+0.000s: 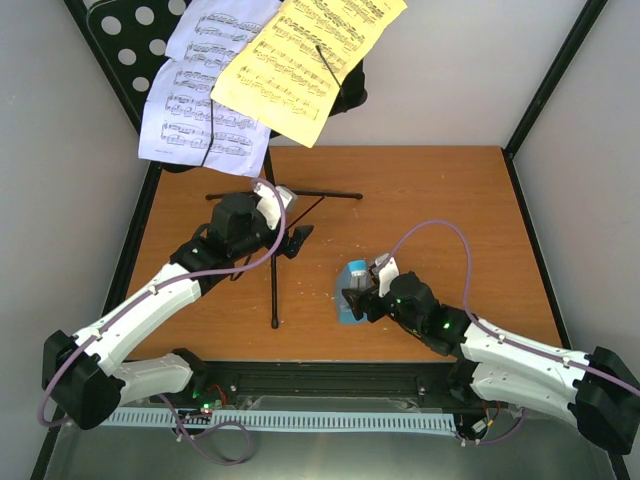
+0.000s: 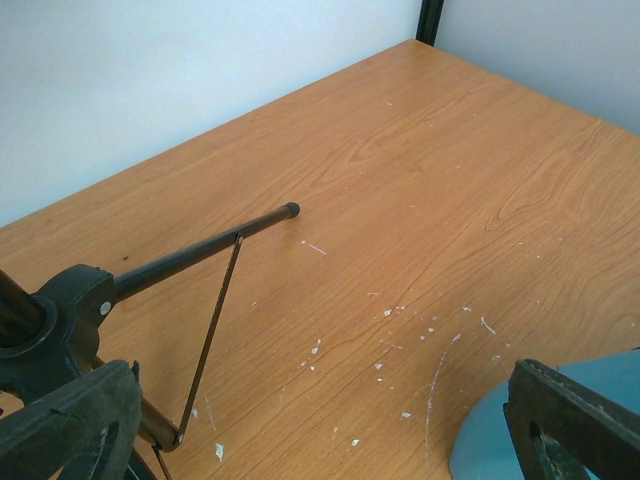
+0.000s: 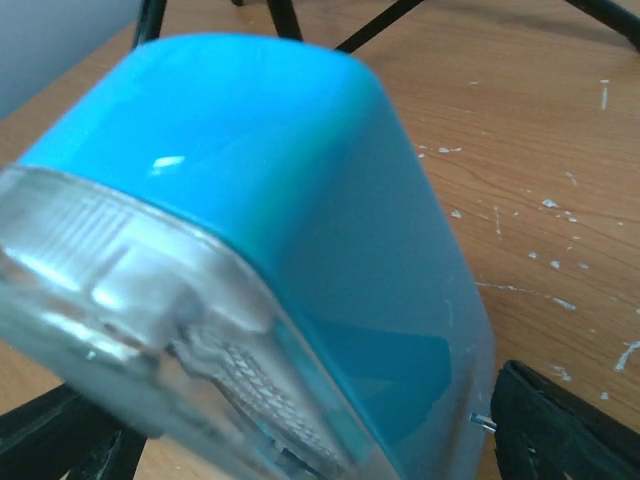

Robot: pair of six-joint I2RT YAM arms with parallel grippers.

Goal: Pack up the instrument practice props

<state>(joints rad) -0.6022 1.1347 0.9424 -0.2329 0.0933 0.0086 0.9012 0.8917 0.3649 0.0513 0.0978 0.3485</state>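
Looking down from the top camera, you have the black tripod music stand (image 1: 274, 285) on the left half of the wooden desk (image 1: 450, 200). Its legs are spread flat on the wood, one of them running toward the near edge. Its round-holed panel (image 1: 125, 30) shows at the far left, high in that view. On it lie the white sheet-music page (image 1: 200, 105) and the yellow sheet-music page (image 1: 300, 60), the yellow one overlapping the white one's right side.

Your left arm (image 1: 150, 300) reaches in to the tripod's hub. In the left wrist view the left fingers (image 2: 70, 430) are spread wide apart and grip nothing. The hub (image 2: 60, 320) sits just beside the left-hand one, and a leg (image 2: 200, 255) runs away across the bare wood. A corner of blue shows behind the right-hand one.

Your right arm (image 1: 500, 345) is at the blue wedge metronome (image 1: 350, 292), which is near the middle of the desk, right of the tripod and well apart from the pages. In the right wrist view the metronome fills the frame, tilted, with its clear cover (image 3: 120, 300) toward the lower left. The right fingers (image 3: 560, 430) sit on either side of its body. You cannot tell from these views whether they are pressing on it or only bracketing it.
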